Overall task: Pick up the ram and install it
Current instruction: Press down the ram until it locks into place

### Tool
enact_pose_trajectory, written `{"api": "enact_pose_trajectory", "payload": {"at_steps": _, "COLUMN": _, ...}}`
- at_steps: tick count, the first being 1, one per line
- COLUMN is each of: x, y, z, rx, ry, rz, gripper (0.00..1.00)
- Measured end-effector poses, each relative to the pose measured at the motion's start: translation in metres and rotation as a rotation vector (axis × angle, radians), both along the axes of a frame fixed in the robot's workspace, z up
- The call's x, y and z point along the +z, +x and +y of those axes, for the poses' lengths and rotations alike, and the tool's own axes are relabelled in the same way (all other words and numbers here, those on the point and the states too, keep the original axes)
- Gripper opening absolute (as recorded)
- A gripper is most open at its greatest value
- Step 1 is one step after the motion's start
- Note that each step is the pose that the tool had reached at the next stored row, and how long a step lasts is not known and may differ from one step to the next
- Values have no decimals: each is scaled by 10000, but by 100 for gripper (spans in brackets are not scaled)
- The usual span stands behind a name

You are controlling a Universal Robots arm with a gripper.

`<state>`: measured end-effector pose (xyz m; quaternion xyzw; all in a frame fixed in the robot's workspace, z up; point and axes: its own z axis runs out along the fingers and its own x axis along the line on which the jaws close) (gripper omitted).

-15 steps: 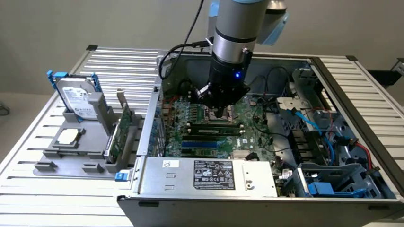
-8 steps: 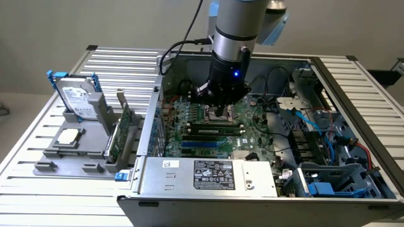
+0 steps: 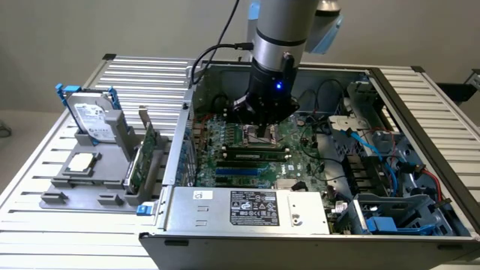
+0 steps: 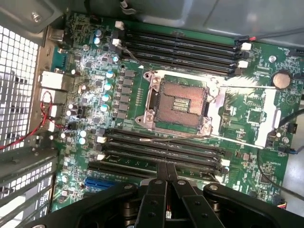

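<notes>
So the gripper [image 3: 262,134] is down inside the open PC case [image 3: 420,101], hanging right over the motherboard [image 3: 300,163]. In the wrist view its two black fingers [image 4: 161,176] are pressed together at the tips with nothing pinched between them. The ram [image 3: 255,148] looks like it's sitting along the bank of memory slots [image 4: 161,147] right under the fingertips, just to the near side of the bare CPU socket [image 4: 180,107]. It's a thin green strip lying between the black slots. From the wrist view I honestly can't tell which slot it's in, or whether the tips are actually touching it or just above it. A second bank of slots [image 4: 180,47] runs on the far side of the socket from the gripper. Well off to the side of the tool, outside the case, a grey fixture holds a hard drive [image 3: 94,121] and the taller green expansion card [image 3: 143,160] standing upright. The power supply [image 3: 251,208] sits along the case edge.
</notes>
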<state>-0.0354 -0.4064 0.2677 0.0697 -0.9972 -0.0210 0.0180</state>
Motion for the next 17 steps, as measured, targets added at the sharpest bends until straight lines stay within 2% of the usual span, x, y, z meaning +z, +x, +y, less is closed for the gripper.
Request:
{"api": "enact_pose_trajectory", "payload": {"at_steps": 10, "x": 30, "y": 0, "z": 0, "rx": -1157, "ry": 1, "rz": 6, "gripper": 11}}
{"api": "enact_pose_trajectory", "payload": {"at_steps": 17, "x": 32, "y": -3, "z": -6, "rx": -1414, "ry": 0, "rz": 6, "gripper": 11}}
